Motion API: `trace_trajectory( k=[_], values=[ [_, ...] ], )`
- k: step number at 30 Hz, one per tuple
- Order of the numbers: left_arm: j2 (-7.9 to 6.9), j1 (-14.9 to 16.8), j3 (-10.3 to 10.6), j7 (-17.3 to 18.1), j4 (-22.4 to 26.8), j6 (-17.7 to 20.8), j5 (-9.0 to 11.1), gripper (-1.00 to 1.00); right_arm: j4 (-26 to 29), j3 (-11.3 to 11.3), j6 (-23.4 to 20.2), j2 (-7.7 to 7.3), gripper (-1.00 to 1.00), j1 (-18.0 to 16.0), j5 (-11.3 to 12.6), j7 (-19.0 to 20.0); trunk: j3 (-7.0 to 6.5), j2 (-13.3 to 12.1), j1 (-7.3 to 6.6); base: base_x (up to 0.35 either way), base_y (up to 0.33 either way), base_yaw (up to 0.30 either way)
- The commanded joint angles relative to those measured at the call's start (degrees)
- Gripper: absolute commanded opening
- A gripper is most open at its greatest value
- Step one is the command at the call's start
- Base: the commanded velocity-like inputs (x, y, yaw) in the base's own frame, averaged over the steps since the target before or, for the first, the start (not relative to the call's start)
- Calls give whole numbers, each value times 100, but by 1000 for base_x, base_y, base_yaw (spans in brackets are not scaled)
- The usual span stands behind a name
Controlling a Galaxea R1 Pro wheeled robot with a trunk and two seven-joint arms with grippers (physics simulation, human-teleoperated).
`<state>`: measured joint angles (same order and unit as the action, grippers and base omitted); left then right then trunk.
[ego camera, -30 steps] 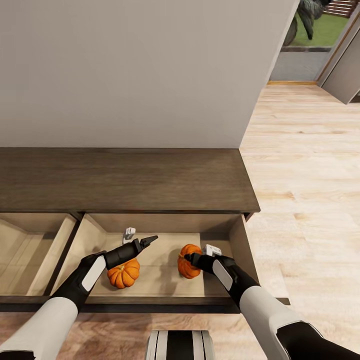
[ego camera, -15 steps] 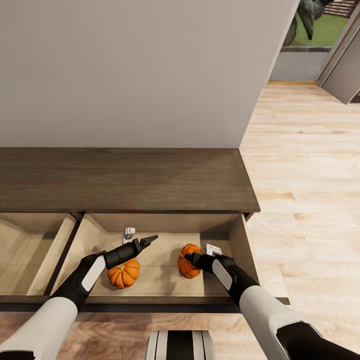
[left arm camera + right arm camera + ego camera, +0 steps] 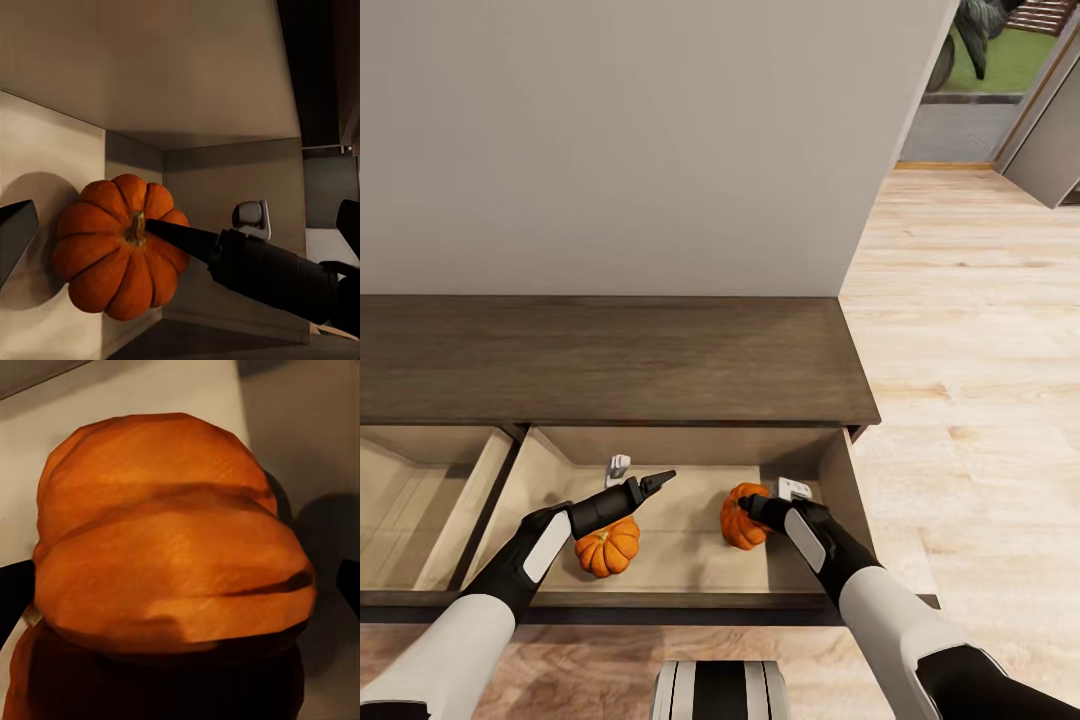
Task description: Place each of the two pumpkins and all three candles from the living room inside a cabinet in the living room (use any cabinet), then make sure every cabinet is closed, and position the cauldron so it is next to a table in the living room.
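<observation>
The low dark brown cabinet stands against the wall with two drawers pulled out. Two orange pumpkins are in the right-hand drawer. The left pumpkin rests on the drawer floor, and my left gripper hovers open just above and beyond it. My right gripper is shut on the right pumpkin, holding it low inside the drawer near its right wall. In the left wrist view one right fingertip lies across that pumpkin at the stem. It bulks large between my right fingertips. Candles and cauldron are out of view.
A second open drawer with a pale interior lies to the left. A small white bracket sits at the back of the right drawer. Light wood floor stretches right toward a doorway. My base is close to the drawer front.
My right gripper and the pumpkin in it have shifted slightly right and toward the drawer's back. The left arm and left pumpkin have stayed still.
</observation>
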<state>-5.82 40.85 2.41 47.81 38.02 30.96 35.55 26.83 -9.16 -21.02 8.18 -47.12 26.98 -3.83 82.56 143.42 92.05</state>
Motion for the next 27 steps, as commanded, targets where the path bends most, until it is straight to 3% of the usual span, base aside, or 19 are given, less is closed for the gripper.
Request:
trace_trajectory(
  k=[1, 15, 27],
  values=[
    [-7, 2, 22, -8, 3, 42, 57, 100, -284, -33, -29, -8, 100, 1, -17, -57, 4, 1, 0, 0, 0, 0],
    [2, 2, 22, -8, -5, 42, 57, 100, -280, -16, -43, -19, 100, 2, -8, -83, 4, 1, 0, 0, 0, 0],
    [4, 2, 22, -8, -5, 51, 49, 100, -284, -16, -43, -18, 100, 1, 0, -90, -262, -15, -31, 0, 0, 0]
  ],
)
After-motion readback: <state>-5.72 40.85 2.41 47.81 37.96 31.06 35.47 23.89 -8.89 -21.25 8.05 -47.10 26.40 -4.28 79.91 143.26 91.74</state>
